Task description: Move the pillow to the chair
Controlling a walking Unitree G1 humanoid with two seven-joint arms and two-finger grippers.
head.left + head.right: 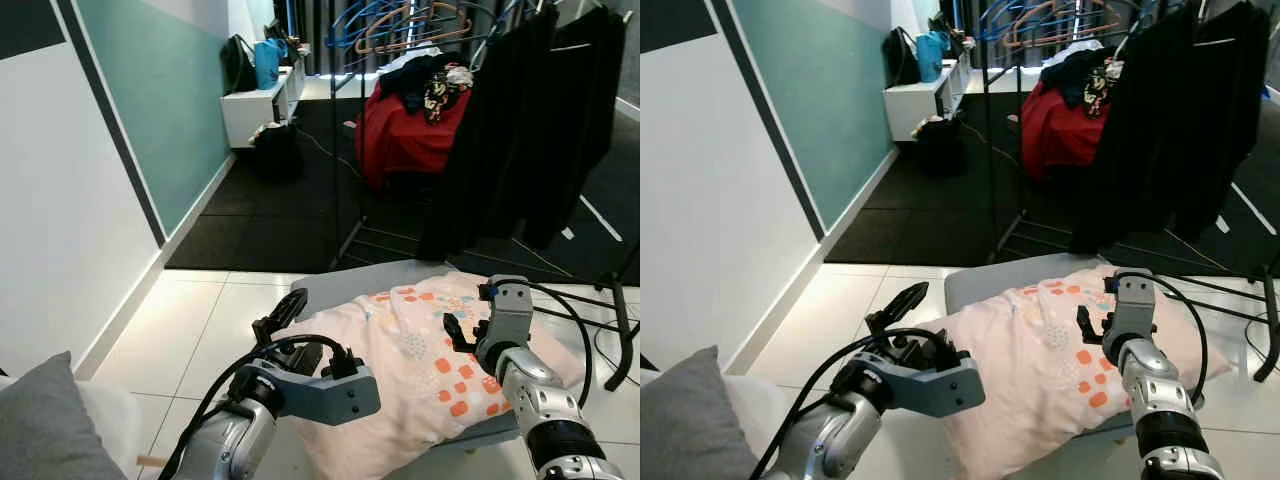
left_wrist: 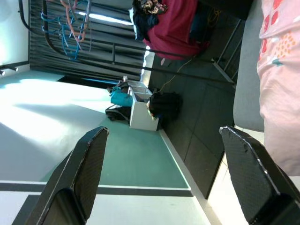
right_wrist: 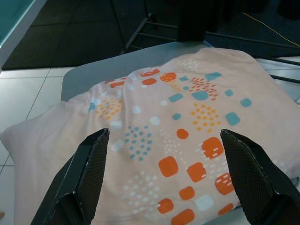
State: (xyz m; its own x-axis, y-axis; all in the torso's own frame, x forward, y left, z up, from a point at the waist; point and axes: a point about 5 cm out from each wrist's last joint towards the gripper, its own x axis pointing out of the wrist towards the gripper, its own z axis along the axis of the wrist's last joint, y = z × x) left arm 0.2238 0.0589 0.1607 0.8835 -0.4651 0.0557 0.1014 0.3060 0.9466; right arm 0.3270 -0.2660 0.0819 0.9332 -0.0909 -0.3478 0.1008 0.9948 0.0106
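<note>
Our right gripper [image 1: 462, 331] hovers well above the pillow [image 1: 420, 370], its 2 black fingers [image 3: 89, 173] spread wide and holding nothing, with the pillow's patterned top between them in the right wrist view. Our left gripper [image 1: 280, 318] sits high above the pillow's left edge, fingers likewise parted and empty, pointing out over the white tiled floor [image 1: 210, 320]. The pillow is soft and puffy, pale pink cloth printed with orange and teal rounded squares and clusters of dots, and it lies across the flat grey seat of the chair [image 1: 345, 285], covering most of it. We can read no label or writing on it. At the lower left we see a grey cushion [image 1: 50, 430] resting on something white. Farther off, on dark floor, a metal clothes rack [image 1: 345, 150] carries black garments [image 1: 540, 120], with a heap of red and dark cloth [image 1: 405, 125] behind it. A low white cabinet [image 1: 255, 105] along the teal wall [image 1: 160, 90] bears a black bag [image 1: 238, 62] and a blue bag [image 1: 267, 62].
</note>
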